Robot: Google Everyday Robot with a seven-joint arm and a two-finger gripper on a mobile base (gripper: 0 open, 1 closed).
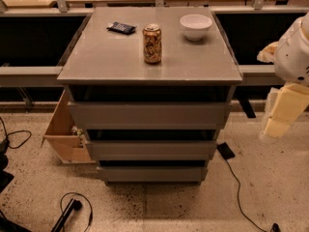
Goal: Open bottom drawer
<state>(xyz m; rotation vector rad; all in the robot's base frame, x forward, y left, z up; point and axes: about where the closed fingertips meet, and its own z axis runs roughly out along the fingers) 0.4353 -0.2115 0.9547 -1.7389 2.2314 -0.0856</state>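
Note:
The grey cabinet stands in the middle of the camera view with three stacked drawer fronts facing me. Lowest of them is the bottom drawer, a short flat grey front with a dark gap above it. It sits close to the cabinet body, just above the floor. My gripper, a cream-coloured piece under the white arm, hangs at the right edge of the view. It is well to the right of the cabinet, about level with the top and middle drawers, and touches nothing.
On the cabinet top are a drinks can, a white bowl and a small dark packet. A light wooden box leans at the cabinet's left side. Cables and a black object lie on the speckled floor.

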